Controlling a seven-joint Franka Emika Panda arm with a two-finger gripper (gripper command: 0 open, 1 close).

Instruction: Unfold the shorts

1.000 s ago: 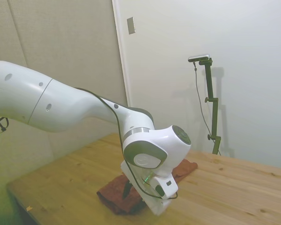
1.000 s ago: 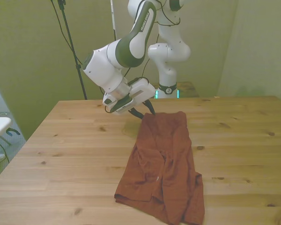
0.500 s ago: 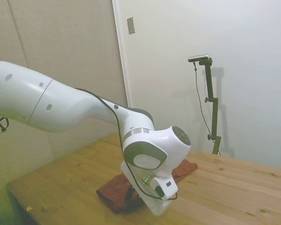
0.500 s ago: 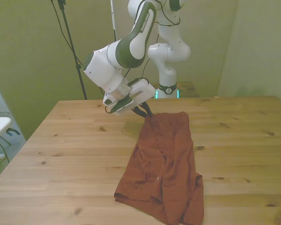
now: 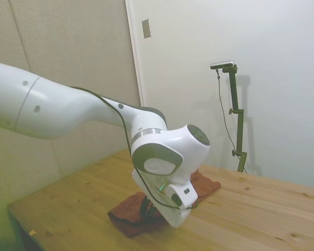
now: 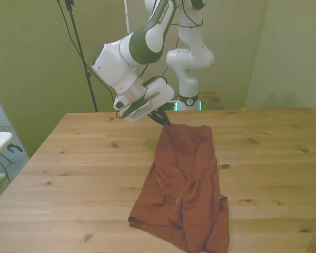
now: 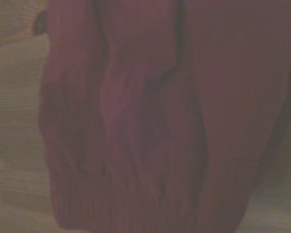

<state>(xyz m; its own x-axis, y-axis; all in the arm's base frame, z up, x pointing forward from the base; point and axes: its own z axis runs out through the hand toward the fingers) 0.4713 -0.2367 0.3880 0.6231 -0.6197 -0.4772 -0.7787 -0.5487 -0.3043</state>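
While the tool (image 6: 165, 120) pinched the far corner of the shorts (image 6: 185, 184) on the front view's left, the folded cloth lay lengthwise on the wooden surface (image 6: 73, 174). The grasp step looked done; next, probably drag that corner sideways to open the fold.

Wooden table (image 6: 84, 174) — bare wall (image 5: 83, 78) behind.
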